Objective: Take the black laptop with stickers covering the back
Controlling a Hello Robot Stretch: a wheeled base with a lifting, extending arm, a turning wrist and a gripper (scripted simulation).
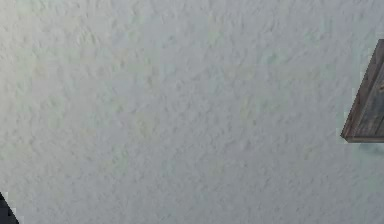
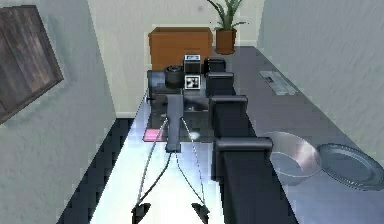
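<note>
ahead of me: a bare textured wall (image 1: 180,110), with the corner of a framed picture (image 1: 366,100) at the forward view's right edge.
arm: the dark bar (image 2: 245,165) rises from the bottom of the arm side view, with the white squares (image 2: 192,60) at its far end.
gripper: the gripper (image 2: 171,209) hangs left of the arm, and its thin fingers run down to dark fingertips (image 2: 143,210) over a pale glossy surface (image 2: 115,190).
hand state: the fingers are spread. behind the tips i see bare pale surface alone, so it holds nothing.
task's thing: i can't pick out a black laptop for certain. the nearest match is a dark blocky shape (image 2: 158,100) with a pink patch (image 2: 152,132) at its foot, at the far end of the pale surface, just left of the gripper's body.
right side: a grey counter (image 2: 300,110) bears a bowl (image 2: 292,157) and a plate (image 2: 352,166).
far end: a brown cabinet (image 2: 180,45) and a potted plant (image 2: 226,22).
</note>
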